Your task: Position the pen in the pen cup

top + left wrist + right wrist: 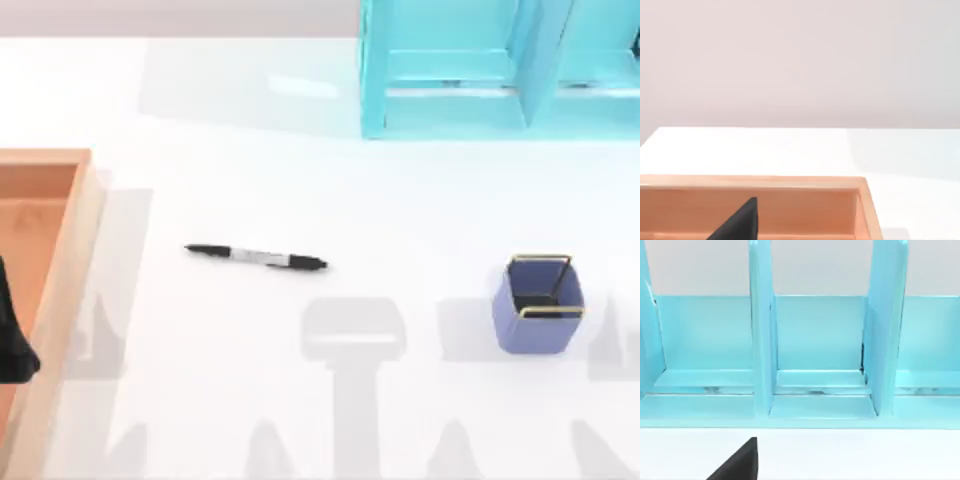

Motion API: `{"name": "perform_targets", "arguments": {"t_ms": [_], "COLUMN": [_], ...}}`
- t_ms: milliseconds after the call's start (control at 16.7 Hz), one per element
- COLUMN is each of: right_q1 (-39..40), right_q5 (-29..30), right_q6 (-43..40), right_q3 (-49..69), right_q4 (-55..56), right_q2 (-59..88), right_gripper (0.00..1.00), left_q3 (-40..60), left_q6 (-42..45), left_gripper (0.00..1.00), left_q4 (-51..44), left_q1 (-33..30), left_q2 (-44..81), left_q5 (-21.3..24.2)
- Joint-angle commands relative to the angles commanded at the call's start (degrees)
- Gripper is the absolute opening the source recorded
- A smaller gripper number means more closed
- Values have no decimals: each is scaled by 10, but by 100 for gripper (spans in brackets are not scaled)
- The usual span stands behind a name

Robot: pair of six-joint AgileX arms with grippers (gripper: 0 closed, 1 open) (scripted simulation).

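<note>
The slim black marker pen (256, 257) with a pale grey middle band lies flat on the white tabletop (400, 220), a little left of the middle in the top view, with its length running almost left to right. The small periwinkle-blue square pen cup (538, 305) with a thin gold wire rim stands upright at the right side of the tabletop, well apart from the pen. Nothing is touching the pen.

A large turquoise shelf unit (470, 70) stands at the far right edge of the tabletop; the right wrist view shows its open compartments (817, 340) divided by upright panels. An orange wooden tray (60, 290) sits at the left edge, and the left wrist view shows its far wall (750, 182).

The left gripper (14, 340) is a dark shape over the tray at the left edge of the top view; I cannot tell if its fingers are released or clenched. A dark finger tip (737, 462) is seen in the right wrist view, and there too I cannot tell.
</note>
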Motion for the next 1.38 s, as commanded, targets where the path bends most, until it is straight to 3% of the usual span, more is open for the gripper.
{"name": "perform_targets", "arguments": {"t_ms": [300,540,840,1380], "right_q1": [8,35,87,201], "right_q5": [-6,-28,-68,-151], "right_q6": [-9,-46,-117,-265], "right_q3": [29,141,364,873], "right_q4": [-13,-63,-167,-419], "right_q2": [28,136,350,855], "right_gripper": [100,100,100,100], "left_q3": [0,0,0,0], "left_q6": [0,0,0,0], "left_gripper": [100,100,100,100], "left_q4": [0,0,0,0], "left_q1": [0,0,0,0], "left_q2": [0,0,0,0], "left_q5": [0,0,0,0]}}
